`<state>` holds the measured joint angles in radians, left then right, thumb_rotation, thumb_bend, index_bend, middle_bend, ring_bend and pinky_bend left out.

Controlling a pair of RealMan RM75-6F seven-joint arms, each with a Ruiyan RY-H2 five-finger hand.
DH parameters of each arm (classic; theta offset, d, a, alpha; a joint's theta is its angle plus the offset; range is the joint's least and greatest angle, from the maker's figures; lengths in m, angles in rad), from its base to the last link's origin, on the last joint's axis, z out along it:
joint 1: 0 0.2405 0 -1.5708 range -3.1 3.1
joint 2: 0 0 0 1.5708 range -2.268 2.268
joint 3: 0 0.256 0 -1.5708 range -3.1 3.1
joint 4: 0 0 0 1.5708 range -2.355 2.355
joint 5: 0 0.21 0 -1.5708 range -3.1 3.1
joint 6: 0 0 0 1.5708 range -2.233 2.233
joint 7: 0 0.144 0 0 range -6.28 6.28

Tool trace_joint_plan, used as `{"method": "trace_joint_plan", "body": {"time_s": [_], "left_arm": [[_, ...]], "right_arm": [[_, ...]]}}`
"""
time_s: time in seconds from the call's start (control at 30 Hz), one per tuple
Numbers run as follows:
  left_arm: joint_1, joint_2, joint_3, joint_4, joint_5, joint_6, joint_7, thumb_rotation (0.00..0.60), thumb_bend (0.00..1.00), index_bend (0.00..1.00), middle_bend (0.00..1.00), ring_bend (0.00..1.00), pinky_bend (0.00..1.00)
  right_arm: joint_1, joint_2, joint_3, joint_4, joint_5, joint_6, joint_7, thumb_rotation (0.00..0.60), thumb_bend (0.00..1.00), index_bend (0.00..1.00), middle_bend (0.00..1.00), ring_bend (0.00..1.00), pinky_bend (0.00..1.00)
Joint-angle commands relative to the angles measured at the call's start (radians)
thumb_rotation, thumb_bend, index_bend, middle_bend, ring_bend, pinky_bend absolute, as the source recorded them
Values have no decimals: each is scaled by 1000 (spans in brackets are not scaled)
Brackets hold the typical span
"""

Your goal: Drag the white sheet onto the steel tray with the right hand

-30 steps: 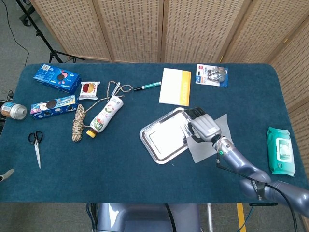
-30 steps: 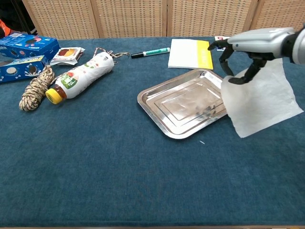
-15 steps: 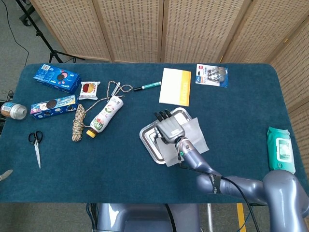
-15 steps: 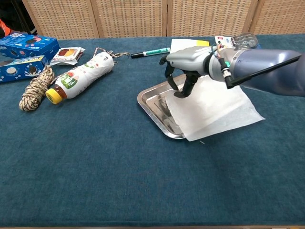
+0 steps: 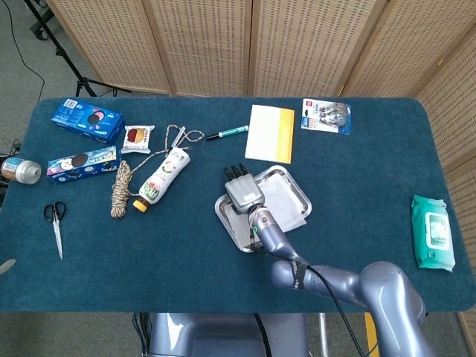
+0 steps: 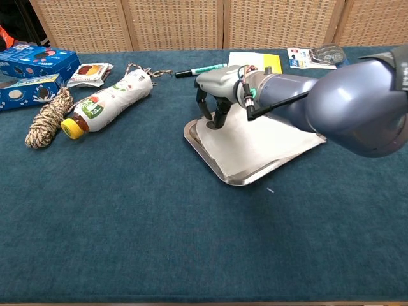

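Your right hand point(image 6: 213, 95) sits at the steel tray's point(image 6: 203, 150) far-left corner, fingers point(image 6: 220, 118) curled down, pressing the white sheet point(image 6: 255, 143). The sheet now covers most of the tray, stretching away to the hand's right. Its right corner overhangs the rim onto the bench point(image 6: 159, 223). No label is readable.

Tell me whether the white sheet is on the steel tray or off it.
Mostly on. The white sheet lies spread over the steel tray, one corner overhanging its right rim, with the right robot hand pressing its far-left part.
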<state>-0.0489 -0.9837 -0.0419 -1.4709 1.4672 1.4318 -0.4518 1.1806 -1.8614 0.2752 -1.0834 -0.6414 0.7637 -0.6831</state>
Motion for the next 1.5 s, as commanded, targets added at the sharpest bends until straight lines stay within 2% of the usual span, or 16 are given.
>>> {"method": "trace_joint_plan", "body": {"time_s": [0.03, 0.3, 0.8, 0.87, 1.0, 1.23, 1.3, 1.4, 1.5], "left_arm": [[-4, 0, -1, 3, -2, -6, -3, 600, 0, 0, 0, 0, 0], [-13, 1, 0, 3, -7, -25, -2, 600, 0, 0, 0, 0, 0], [-10, 3, 1, 4, -7, -19, -10, 600, 0, 0, 0, 0, 0], [-10, 3, 1, 5, -7, -17, -10, 600, 0, 0, 0, 0, 0], [-9, 3, 0, 5, -9, -17, -10, 600, 0, 0, 0, 0, 0], [-9, 3, 0, 5, -9, -15, -8, 600, 0, 0, 0, 0, 0], [-9, 3, 0, 5, -9, -16, -7, 600, 0, 0, 0, 0, 0], [-9, 3, 1, 4, -7, -14, -4, 600, 0, 0, 0, 0, 0], [-9, 3, 2, 3, -6, -13, -3, 600, 0, 0, 0, 0, 0]], "right_arm": [[14, -11, 3, 21, -9, -15, 0, 600, 543, 696, 57, 0, 0], [35, -26, -30, 52, -69, -41, -4, 600, 543, 697, 57, 0, 0], [18, -65, -12, 106, -69, 12, 11, 600, 517, 690, 56, 0, 0], [15, -65, -8, 107, -65, 10, 15, 600, 493, 646, 53, 0, 0], [9, -61, -3, 107, -63, 8, 23, 600, 440, 499, 31, 0, 0], [2, -46, 3, 91, -57, -8, 31, 600, 421, 417, 18, 0, 0], [1, -38, 3, 78, -56, -8, 29, 600, 346, 356, 6, 0, 0], [-1, -28, 4, 61, -59, -5, 29, 600, 227, 313, 0, 0, 0], [-2, -22, 7, 48, -79, 12, 36, 600, 208, 312, 0, 0, 0]]}}
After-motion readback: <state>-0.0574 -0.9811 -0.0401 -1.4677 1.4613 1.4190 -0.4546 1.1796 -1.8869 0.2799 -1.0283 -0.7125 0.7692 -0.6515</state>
